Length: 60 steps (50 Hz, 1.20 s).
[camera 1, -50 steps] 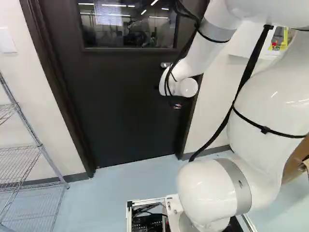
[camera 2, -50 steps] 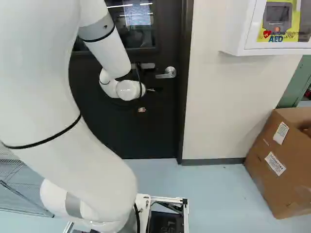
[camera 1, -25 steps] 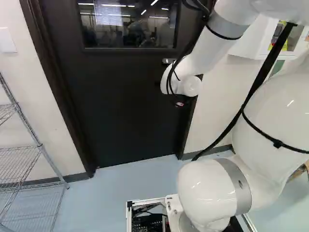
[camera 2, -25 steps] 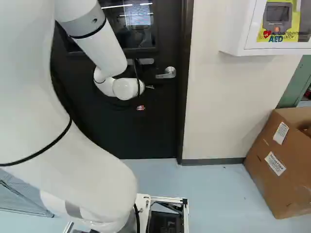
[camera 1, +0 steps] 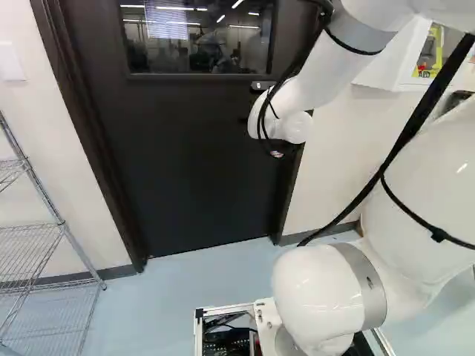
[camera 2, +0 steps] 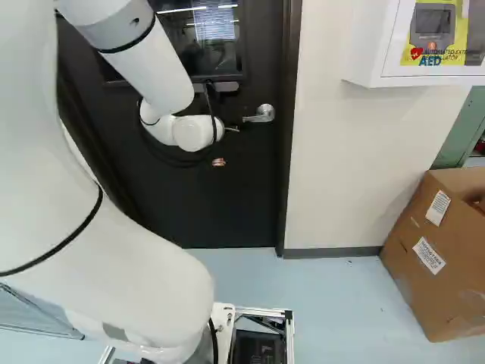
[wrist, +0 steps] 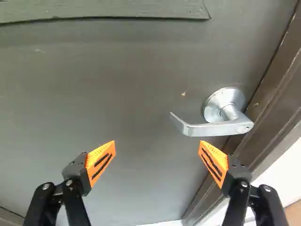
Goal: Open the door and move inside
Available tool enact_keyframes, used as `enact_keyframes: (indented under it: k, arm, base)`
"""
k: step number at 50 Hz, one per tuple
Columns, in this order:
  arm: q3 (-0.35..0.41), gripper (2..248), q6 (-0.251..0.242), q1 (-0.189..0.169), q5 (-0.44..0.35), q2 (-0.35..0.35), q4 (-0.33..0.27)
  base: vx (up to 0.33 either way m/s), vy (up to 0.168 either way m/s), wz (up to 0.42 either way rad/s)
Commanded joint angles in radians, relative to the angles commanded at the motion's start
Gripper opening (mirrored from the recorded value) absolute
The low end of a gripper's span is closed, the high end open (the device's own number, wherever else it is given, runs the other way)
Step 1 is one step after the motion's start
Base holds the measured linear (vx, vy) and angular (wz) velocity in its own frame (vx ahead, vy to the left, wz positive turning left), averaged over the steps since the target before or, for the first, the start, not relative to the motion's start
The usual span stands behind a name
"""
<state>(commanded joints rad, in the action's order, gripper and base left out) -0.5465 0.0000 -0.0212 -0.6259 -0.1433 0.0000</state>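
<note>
Jaws spread wide and gripping nothing, two black fingers tipped with orange pads (wrist: 214, 162) face a dark, flat-surfaced door (wrist: 117, 94) shut in its brown frame (wrist: 277, 89). Its silvery metal lever handle (wrist: 211, 128) sits at two o'clock from the gap between the fingertips, close by one pad in the wrist view; how much depth lies between them cannot be told. That view alone details the round mounting plate (wrist: 223, 100) and the lever's bent free end, aimed between nine and ten o'clock. Smaller in the right base view, the handle shows between two and three o'clock from the rounded white wrist (camera 2: 193, 133); in the left base view, the arm hides it. Only the left base view takes in a white wall plate (camera 1: 10, 62), at nine o'clock from the door's rectangular window (camera 1: 197, 37).
</note>
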Motion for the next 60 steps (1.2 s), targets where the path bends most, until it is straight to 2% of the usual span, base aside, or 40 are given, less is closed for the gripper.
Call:
enact_keyframes:
  k: [26,39,60]
  arm:
    - [-0.015,247,0.0,-0.001,0.0,-0.047,0.0]
    - [-0.032,247,0.0,-0.014,0.0,-0.06,0.0]
    - [-0.119,247,0.0,-0.045,0.012,-0.014,0.0]
  base:
    - [0.0,0.0,0.0]
    - [0.0,0.0,0.0]
    - [0.0,0.0,0.0]
